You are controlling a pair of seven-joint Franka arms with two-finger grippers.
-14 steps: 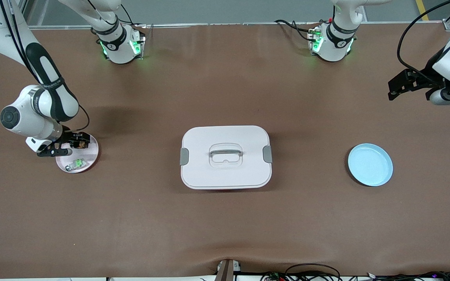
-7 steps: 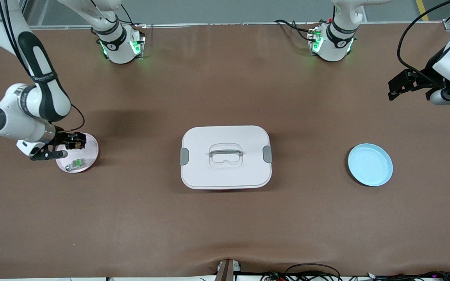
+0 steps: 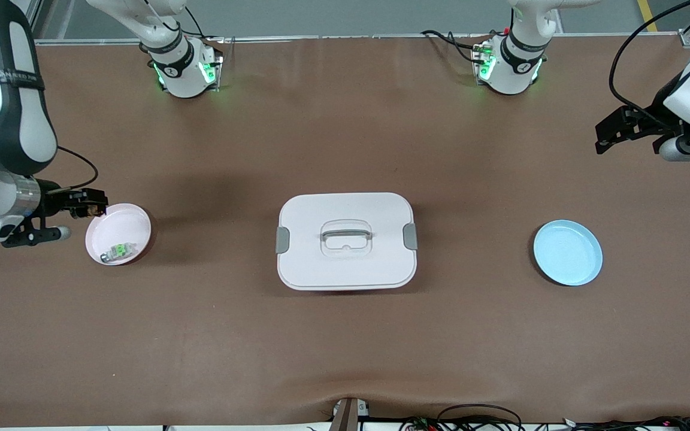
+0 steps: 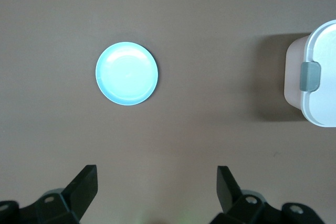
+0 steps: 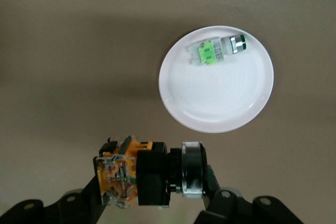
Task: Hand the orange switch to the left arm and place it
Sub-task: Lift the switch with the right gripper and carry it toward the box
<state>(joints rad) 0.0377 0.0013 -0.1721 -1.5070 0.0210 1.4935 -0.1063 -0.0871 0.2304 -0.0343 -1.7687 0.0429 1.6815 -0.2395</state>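
Orange switch [image 5: 149, 174] clamped in right gripper [image 3: 84, 203] beside pink plate's [image 3: 135, 222] rim — left gripper [image 3: 614, 129] spread.

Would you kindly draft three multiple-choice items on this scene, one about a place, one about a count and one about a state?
1. Where does the box stand?
A. Between the pink plate and the blue plate
B. On the blue plate
C. Against the left arm's base

2. How many components lie in the pink plate?
A. None
B. One
C. Three

3. What is the state of the right gripper?
A. Open and empty
B. Shut on the orange switch
C. Shut on the green component

Key:
1 A: the front view shows the box midway along the table, with the pink plate toward the right arm's end and the blue plate toward the left arm's end.
2 B: only the green component lies in it.
3 B: the right wrist view shows the orange switch clamped between its fingers; the left gripper waits open.
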